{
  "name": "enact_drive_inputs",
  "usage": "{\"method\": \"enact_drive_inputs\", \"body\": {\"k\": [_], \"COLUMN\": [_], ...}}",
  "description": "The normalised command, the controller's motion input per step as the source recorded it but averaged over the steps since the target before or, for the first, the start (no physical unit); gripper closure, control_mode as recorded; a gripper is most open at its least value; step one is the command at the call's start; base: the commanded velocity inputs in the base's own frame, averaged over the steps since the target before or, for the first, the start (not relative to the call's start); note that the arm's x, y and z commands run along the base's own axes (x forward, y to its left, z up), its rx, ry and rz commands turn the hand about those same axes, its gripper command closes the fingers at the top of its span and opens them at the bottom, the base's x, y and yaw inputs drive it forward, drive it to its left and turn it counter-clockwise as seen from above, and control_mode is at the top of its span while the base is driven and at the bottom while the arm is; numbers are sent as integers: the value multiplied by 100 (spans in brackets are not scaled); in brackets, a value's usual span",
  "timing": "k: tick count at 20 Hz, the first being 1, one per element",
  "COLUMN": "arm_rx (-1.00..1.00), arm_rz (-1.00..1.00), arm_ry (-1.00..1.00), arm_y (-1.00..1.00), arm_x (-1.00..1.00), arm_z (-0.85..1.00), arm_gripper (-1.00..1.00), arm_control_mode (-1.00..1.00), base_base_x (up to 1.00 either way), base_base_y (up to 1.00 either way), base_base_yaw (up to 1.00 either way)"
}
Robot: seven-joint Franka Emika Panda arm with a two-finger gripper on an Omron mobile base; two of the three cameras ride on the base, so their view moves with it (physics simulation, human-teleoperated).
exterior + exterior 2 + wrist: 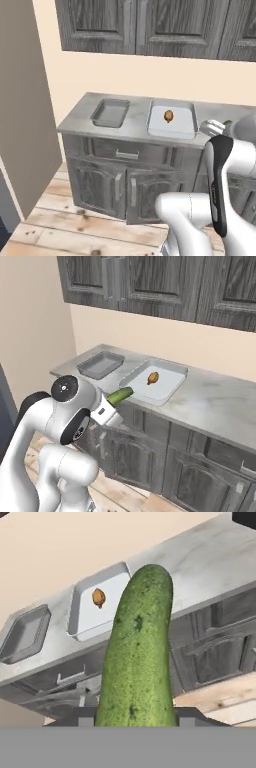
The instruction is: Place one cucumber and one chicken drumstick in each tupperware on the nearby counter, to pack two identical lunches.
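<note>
Below the wall cabinets [150, 25], the surface [220, 401] is seen as a pale marbled top over dark base cabinets [110, 185] with drawers and bar handles. Two trays are set on it side by side, apart from each other. The larger tray [186, 119], white-floored, is placed right of the smaller grey tray [111, 113] in the left base view. One drumstick [169, 116] is lying near the middle of the larger tray; nothing is seen in the grey tray. The arm [65, 421] is raised in front of the surface. The gripper [113, 404] is closed on a cucumber [137, 652], which is held at one end and projects toward the larger tray's near edge, short of it.
</note>
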Motion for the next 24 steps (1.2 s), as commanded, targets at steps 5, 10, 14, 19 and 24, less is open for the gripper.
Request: {"method": "enact_drive_inputs", "body": {"k": [5, 10, 14, 19, 24], "arm_rx": [0, 0, 0, 0, 0], "arm_rz": [0, 0, 0, 0, 0], "arm_ry": [0, 0, 0, 0, 1], "arm_y": [0, 0, 0, 0, -3], "arm_x": [0, 0, 0, 0, 6], "arm_z": [0, 0, 0, 0, -2], "arm_gripper": [100, 100, 100, 100, 100], "arm_control_mode": [100, 100, 100, 100, -100], "base_base_x": [100, 99, 61, 36, -4], "base_base_y": [8, 69, 36, -53, -57], "base_base_yaw": [-25, -23, -11, -11, -13]}}
